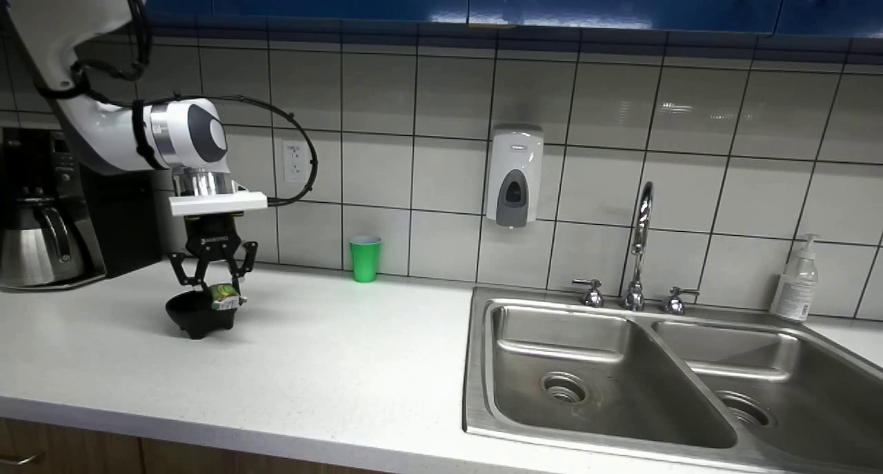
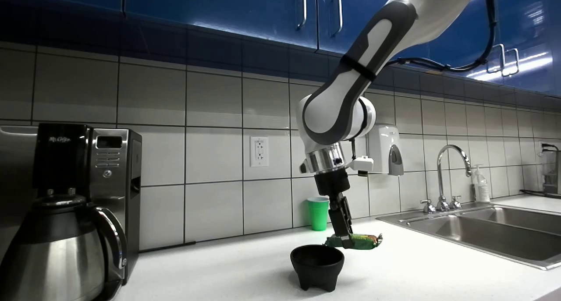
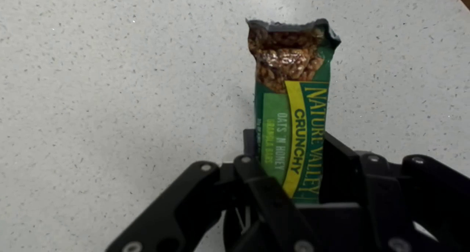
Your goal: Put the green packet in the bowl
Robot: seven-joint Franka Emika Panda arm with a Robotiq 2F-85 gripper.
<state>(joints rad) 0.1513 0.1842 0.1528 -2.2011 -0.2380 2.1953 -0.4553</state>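
The green packet (image 3: 290, 116) is an oblong granola bar wrapper with a yellow stripe, and it also shows in both exterior views (image 1: 225, 297) (image 2: 366, 242). My gripper (image 3: 290, 149) is shut on it, one finger along each long side. It shows in both exterior views (image 1: 221, 288) (image 2: 346, 241). The packet is held roughly level, above the counter at about the height of the bowl's rim. The black bowl (image 2: 317, 270) stands upright on short feet beside the packet, and it also shows in an exterior view (image 1: 190, 314). Its edge peeks out at the bottom of the wrist view (image 3: 229, 226).
A green cup (image 1: 365, 259) stands against the tiled wall. A black and steel coffee maker (image 2: 116, 196) stands at the counter's end. A double steel sink (image 1: 483, 363) with a faucet (image 1: 641, 232) is set in the counter. A soap dispenser (image 1: 514, 174) hangs on the wall.
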